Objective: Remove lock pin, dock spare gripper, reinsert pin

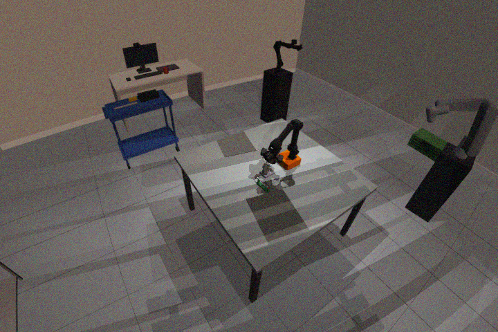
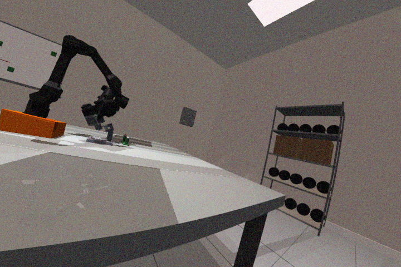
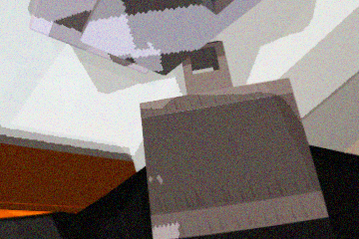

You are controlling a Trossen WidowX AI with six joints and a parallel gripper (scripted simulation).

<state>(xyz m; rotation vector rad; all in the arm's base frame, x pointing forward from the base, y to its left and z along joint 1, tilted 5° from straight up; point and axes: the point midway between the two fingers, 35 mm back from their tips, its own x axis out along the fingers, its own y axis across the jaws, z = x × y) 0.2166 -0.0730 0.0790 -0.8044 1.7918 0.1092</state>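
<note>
My gripper [image 1: 268, 159] [image 2: 91, 116] is shut on the spare gripper [image 2: 94, 122] [image 3: 227, 159], a grey block that fills the lower middle of the wrist view. Its narrow spigot with a square hole [image 3: 207, 82] points away from my fingers. The grey mount [image 2: 109, 135] [image 3: 178, 32] stands on the table, with its socket at the top of a short post. In the exterior view the spare gripper is tilted, above and left of the socket, and looks apart from it. The lock pin cannot be made out in any view.
A small green holder [image 1: 262, 185] [image 2: 125, 139] is on the table beside the mount; what lies in it is too small to tell. The orange base block [image 1: 290, 160] [image 2: 27, 123] [image 3: 53, 174] is under my arm. The table edge [image 2: 207, 218] shows in the exterior view.
</note>
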